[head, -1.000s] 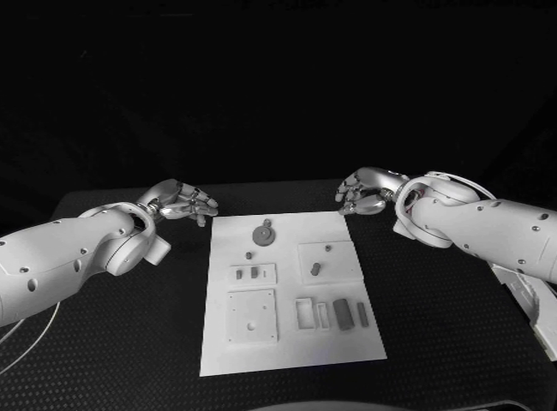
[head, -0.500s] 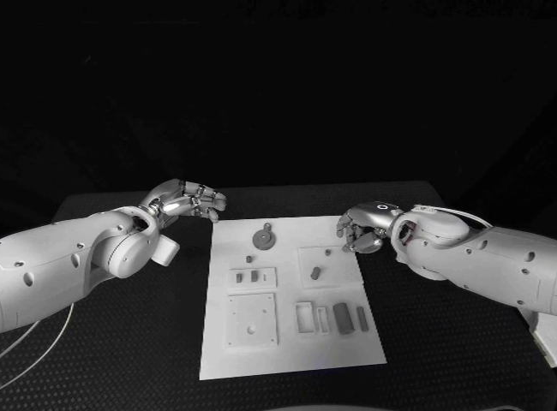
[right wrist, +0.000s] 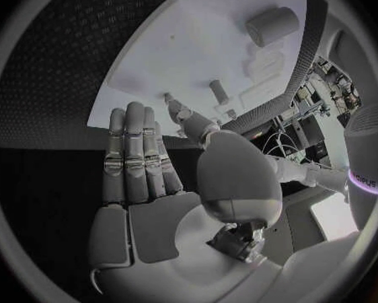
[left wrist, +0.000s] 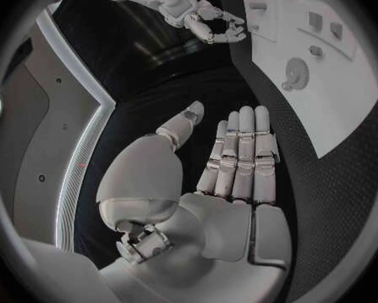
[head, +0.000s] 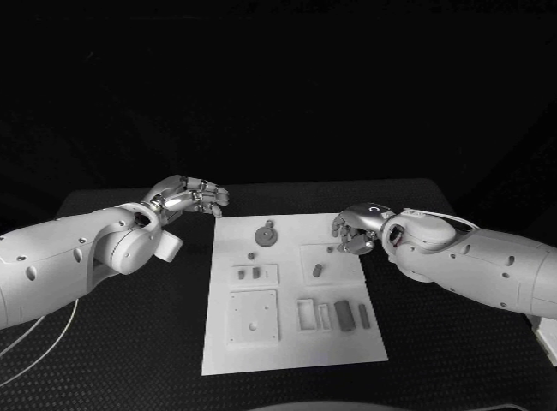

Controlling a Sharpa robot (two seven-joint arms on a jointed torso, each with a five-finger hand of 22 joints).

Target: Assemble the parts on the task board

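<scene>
White board (head: 291, 342) lies mid-tabletop, grey parts (head: 342, 313) resting on it.
Left hand (head: 189, 199) hovers off its far left corner, right hand (head: 356, 231) over its right edge; both empty, fingers curled and close together.

- White, smooth arm shells dotted with small dark screw holes.
- Silver, segmented left hand (head: 189, 199) and right hand (head: 356, 229).
- Thin pale cable at lower left of the head view.
</scene>
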